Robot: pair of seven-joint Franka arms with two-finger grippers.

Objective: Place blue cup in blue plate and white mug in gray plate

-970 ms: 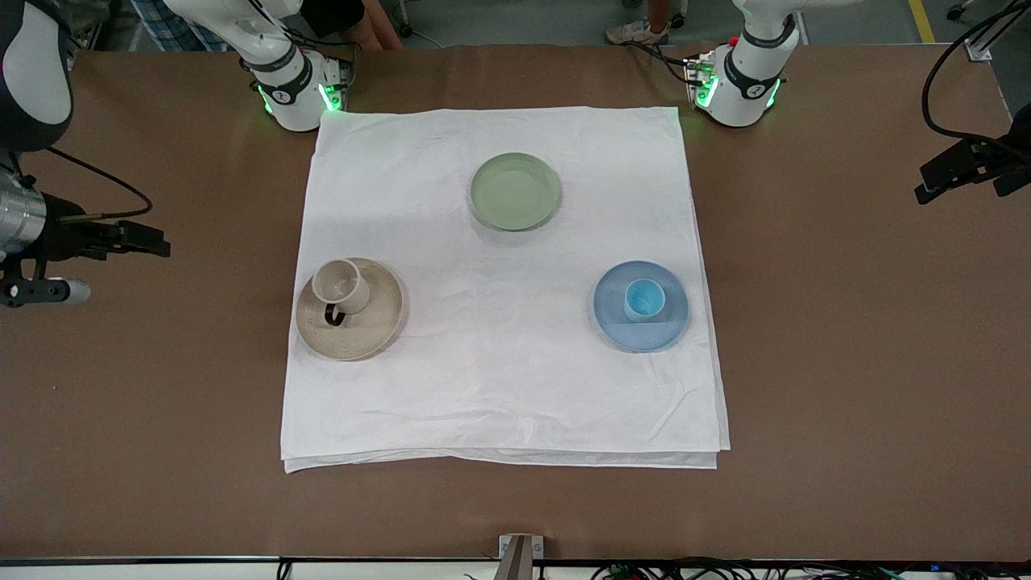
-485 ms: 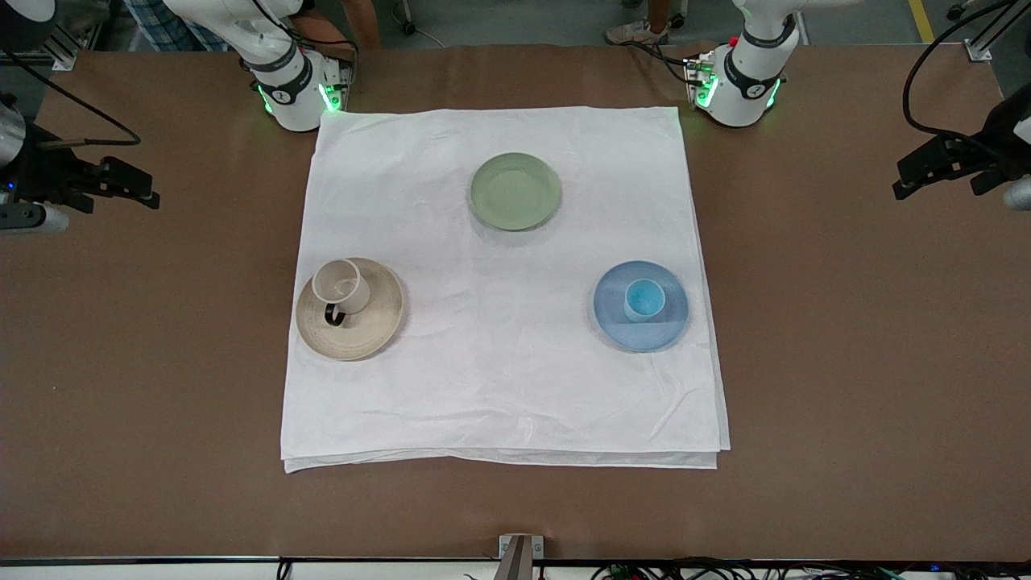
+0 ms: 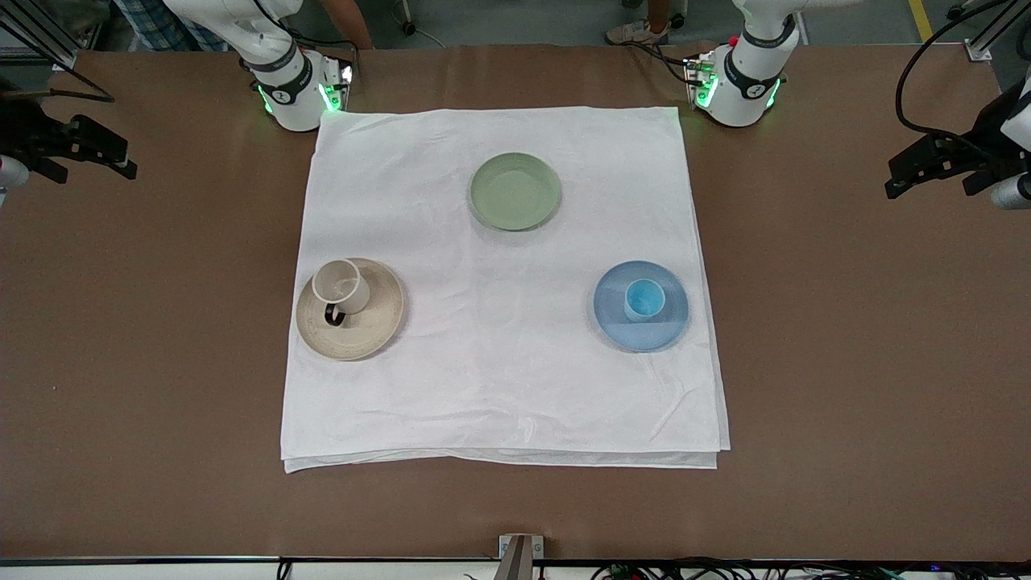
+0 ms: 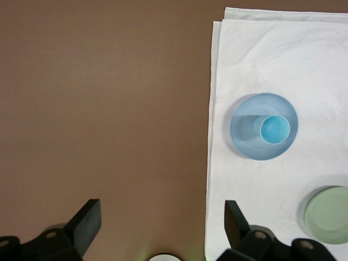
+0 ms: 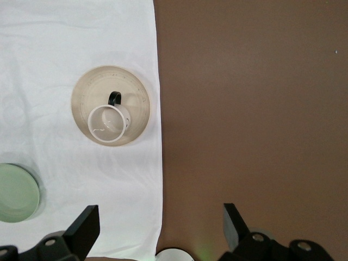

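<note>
We noted the right arm drawn farther off, both arms over bare bench: left gripper (image 3: 926,165) and right gripper (image 3: 97,149), jaws wide, empty. Blue cup (image 3: 644,300) sat in blue plate (image 3: 612,318), white mug (image 3: 341,285) on gray plate (image 3: 378,322); task looked done.

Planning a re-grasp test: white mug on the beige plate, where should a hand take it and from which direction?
The white mug stands upright, mouth open, on the gray plate. Probably best from straight above, one finger inside the rim and one outside, on the wall away from the dark loop handle, which points toward the front camera. Both hands, right hand and left hand, are open off the white cloth.
</note>
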